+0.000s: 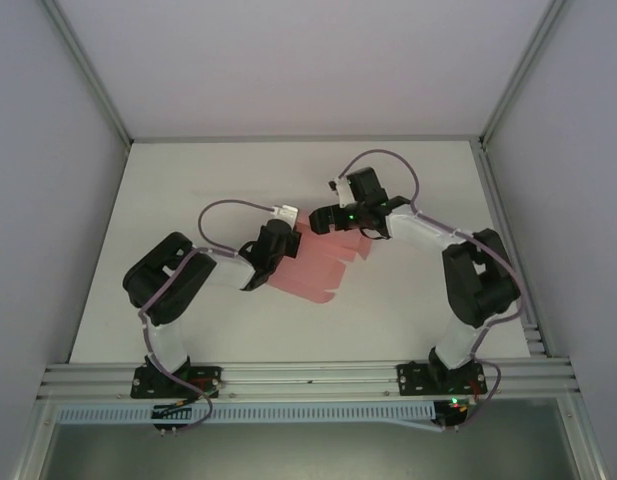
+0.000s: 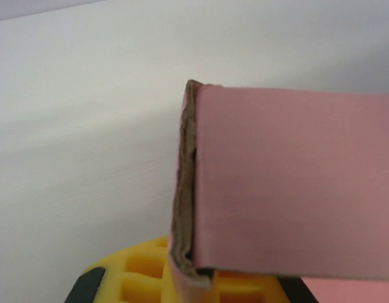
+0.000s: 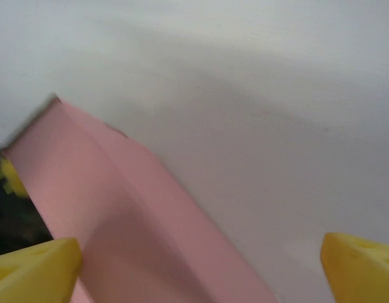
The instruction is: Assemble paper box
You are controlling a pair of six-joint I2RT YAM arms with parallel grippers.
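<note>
Two arms meet over the pink box (image 1: 313,270) at the middle of the white table (image 1: 188,190). From above we see it as a creased sheet rather than a closed carton, with flaps notched along its right edge, lying between the two wrists. The left gripper (image 1: 288,243) sits at the sheet's left edge and the right gripper (image 1: 323,222) at its far edge, the two heads near each other.

From the left wrist we look at a folded panel close up. Its doubled edge stands upright and shows brown card inside the fold. That edge comes down onto a yellow pad (image 2: 144,274) at the bottom of the view. We cannot tell whether the left jaws are clamped on it.

From the right wrist, the yellow fingers (image 3: 36,262) stand wide apart with nothing pinched. A creased strip of the box runs slantwise from upper left down between them, just beside the fingertip at the view's left and well apart from the other.
</note>
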